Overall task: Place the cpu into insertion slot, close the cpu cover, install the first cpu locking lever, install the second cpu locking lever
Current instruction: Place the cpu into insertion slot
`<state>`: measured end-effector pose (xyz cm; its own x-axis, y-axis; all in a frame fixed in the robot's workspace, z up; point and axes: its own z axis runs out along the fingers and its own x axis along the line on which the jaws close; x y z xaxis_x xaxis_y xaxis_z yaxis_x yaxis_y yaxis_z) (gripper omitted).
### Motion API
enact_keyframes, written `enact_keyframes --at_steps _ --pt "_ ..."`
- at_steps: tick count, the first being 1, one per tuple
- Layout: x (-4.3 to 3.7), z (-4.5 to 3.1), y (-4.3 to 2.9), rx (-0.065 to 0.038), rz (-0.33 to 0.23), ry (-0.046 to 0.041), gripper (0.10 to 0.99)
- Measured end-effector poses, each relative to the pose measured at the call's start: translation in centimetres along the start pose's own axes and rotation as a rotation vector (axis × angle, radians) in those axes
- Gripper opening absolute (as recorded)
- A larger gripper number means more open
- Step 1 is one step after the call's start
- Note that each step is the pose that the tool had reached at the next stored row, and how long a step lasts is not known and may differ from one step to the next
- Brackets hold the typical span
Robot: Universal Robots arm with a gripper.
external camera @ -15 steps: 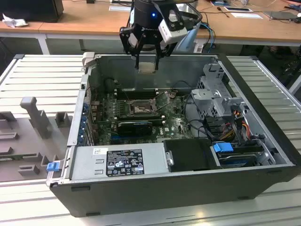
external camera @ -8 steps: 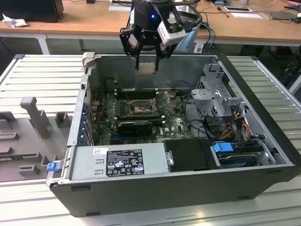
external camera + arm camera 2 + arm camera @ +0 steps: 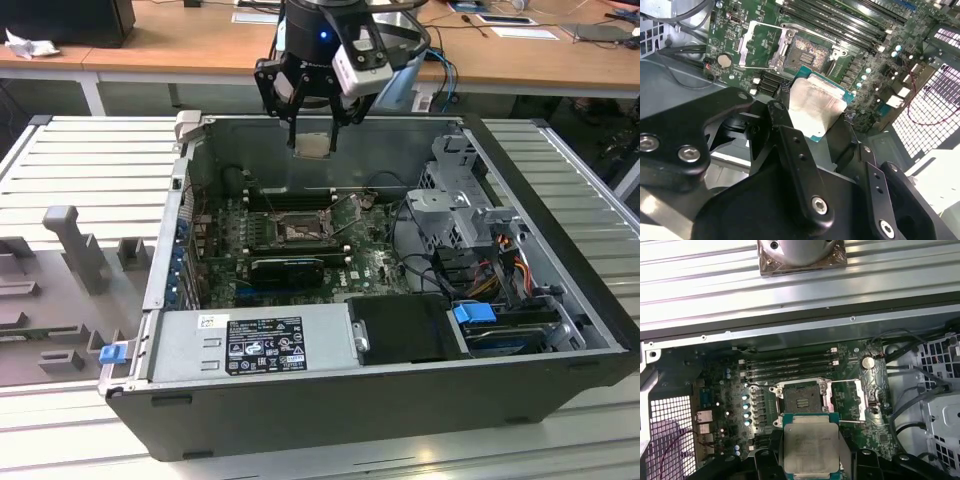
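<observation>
Dull silvery metal cpu (image 3: 811, 445), matt black tool (image 3: 313, 138), ribbed grey metal bench (image 3: 80, 160)

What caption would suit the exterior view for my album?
The tool holds the cpu above the open computer case, whose insertion slot sits empty.

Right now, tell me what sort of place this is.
Probably a robotics lab for computer assembly: an open desktop computer case sits on a slatted metal worktable, wooden desks behind, and the gripper holds the cpu above the motherboard.
</observation>
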<state>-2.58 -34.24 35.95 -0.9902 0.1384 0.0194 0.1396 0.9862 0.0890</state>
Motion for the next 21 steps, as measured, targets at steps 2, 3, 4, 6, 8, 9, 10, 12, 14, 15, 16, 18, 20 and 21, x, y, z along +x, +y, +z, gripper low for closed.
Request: enact_keyframes --at_steps 2,3,4,6,8,9,10,12,14,15,16,18,20,21 --pt "0.00 0.00 0.00 0.000 0.011 -0.0009 0.533" --pt "0.00 0.00 0.00 0.000 0.019 -0.0016 0.533" --pt "0.00 0.01 0.00 0.000 0.024 -0.0021 0.533" --pt "0.00 0.01 0.00 -0.001 0.032 -0.0029 0.533" --pt "0.00 0.01 0.00 -0.001 0.046 -0.0041 0.533" --pt "0.00 0.01 0.00 -0.001 0.053 -0.0047 0.533" --pt "0.00 0.01 0.00 -0.001 0.057 -0.0051 0.533" --pt "0.00 0.01 0.00 -0.001 0.068 -0.0060 0.533" --pt "0.00 0.01 0.00 -0.001 0.081 -0.0072 0.533" --pt "0.00 0.01 0.00 -0.002 0.091 -0.0081 0.533" --pt "0.00 0.01 0.00 -0.002 0.100 -0.0089 0.533" --pt "0.00 0.01 0.00 -0.002 0.109 -0.0097 0.533" --pt "0.00 0.01 0.00 -0.002 0.121 -0.0108 0.533" --pt "0.00 0.01 0.00 -0.003 0.133 -0.0118 0.533"
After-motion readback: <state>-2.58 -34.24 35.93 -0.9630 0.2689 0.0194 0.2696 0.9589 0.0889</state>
